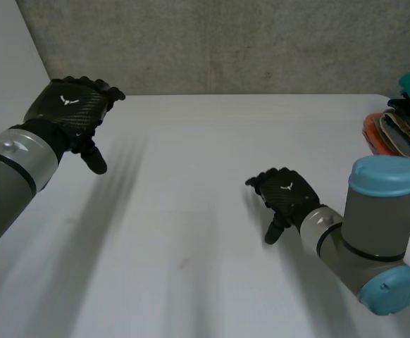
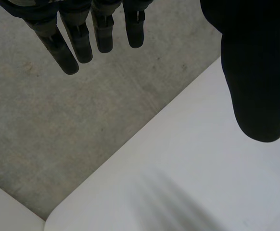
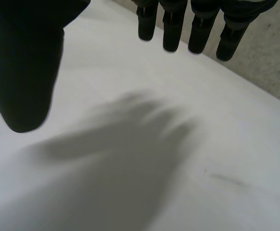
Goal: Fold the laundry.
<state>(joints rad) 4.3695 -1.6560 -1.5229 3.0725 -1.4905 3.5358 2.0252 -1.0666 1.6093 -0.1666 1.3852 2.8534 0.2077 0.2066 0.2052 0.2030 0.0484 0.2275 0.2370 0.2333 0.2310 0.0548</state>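
Laundry: a heap [image 1: 401, 128] of orange, black and teal pieces at the far right edge of the tabletop [image 1: 205, 148]; its long axis cannot be told.
Right hand [image 1: 287, 191]: the nearer one, with the heap to its right and further back; fingers [image 3: 171, 33] straight and spread, empty.
Left hand [image 1: 70, 105]: well apart from the heap, raised, fingers [image 2: 82, 41] straight, empty.
In the way: likely only the right arm's own elbow beside the heap.

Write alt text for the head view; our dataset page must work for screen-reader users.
Two black robot hands are open over a white table, holding nothing: the left robot hand near the far left corner, the right robot hand just right of the middle. A pile of coloured laundry sits at the table's far right edge.
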